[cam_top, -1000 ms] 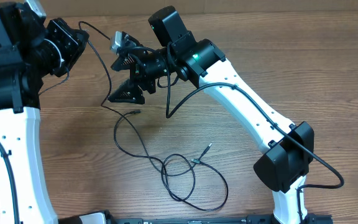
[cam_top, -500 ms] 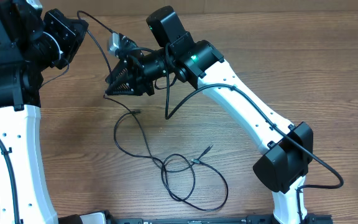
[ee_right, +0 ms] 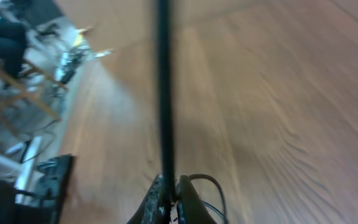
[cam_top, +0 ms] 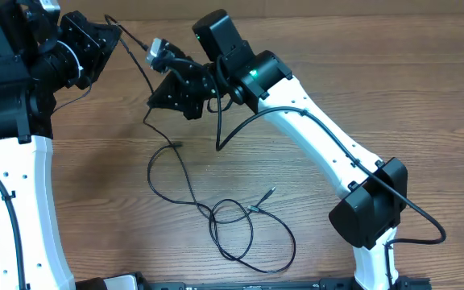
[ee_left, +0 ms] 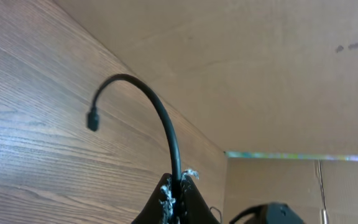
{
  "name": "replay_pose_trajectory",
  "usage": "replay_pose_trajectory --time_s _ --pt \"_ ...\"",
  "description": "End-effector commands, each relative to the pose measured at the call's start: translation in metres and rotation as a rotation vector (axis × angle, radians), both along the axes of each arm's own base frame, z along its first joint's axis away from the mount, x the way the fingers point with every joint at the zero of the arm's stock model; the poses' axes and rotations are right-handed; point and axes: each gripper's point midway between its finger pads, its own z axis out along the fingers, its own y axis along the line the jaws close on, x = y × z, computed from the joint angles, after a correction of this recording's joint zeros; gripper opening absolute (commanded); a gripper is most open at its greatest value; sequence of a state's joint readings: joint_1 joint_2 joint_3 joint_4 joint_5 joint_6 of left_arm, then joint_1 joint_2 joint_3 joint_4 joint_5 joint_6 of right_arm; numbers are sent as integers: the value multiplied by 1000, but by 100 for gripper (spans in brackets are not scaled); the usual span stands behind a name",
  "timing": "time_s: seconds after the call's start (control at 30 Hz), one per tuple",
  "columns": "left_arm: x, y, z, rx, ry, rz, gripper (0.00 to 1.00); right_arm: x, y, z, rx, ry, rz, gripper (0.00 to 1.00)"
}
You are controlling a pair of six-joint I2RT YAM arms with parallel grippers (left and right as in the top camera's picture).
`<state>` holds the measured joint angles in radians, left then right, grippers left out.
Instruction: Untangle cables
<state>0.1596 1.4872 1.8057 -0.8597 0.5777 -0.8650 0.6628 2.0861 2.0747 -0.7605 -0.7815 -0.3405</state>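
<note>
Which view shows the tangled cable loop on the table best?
Overhead: the cable loop lies whole on the table, crossings visible. The left wrist view shows only a plug-tipped cable end, not the loop; the right wrist view shows only a blurred cable stretch.

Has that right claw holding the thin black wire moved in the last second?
Yes. The right gripper has shifted up the overhead view and slightly right, while the silvery plug lies still.

Overhead view: bright, even, diffuse light; faint soft shadows on the tabletop (cam_top: 337, 72). Left wrist view is sharp. Right wrist view is motion-blurred; the cable (ee_right: 163, 87) appears smeared.
</note>
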Motion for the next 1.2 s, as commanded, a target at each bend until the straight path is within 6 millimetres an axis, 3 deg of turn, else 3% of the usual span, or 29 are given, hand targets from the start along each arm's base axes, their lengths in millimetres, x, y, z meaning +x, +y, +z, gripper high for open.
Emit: replay_pose_trajectory --time_s 0.0,0.3,0.33,0.47,0.53,0.57,0.73,0.87,0.97,1.07,1.17 --pt "-2 -5 13 5 -46 -42 4 29 -20 9 -20 -26 -119 4" --pt "-9 -16 14 27 -75 -137 9 87 -70 7 -34 34 -354 4" --pt "-10 -17 14 26 -75 -148 4 94 -76 10 -22 47 -382 4" --pt "-11 -18 11 22 -61 -149 4 95 -88 22 42 96 -353 5" --pt "-11 -18 11 22 -61 -149 4 81 -83 30 88 126 -265 36" --pt "-11 -18 11 22 -62 -149 4 72 -80 35 114 128 -201 44" --pt "-15 -19 7 44 -56 -171 4 39 -72 47 191 104 6 68" --pt "-27 -22 -11 102 -9 -227 13 51 -83 15 40 149 -138 85" --pt "-42 -27 -25 124 40 -290 15 69 -109 -22 -162 147 -322 100" --pt "-59 -35 -37 126 95 -356 15 73 -128 -41 -278 159 -406 100" --pt "-79 -39 -58 174 206 -385 13 69 -134 -47 -307 202 -421 100"
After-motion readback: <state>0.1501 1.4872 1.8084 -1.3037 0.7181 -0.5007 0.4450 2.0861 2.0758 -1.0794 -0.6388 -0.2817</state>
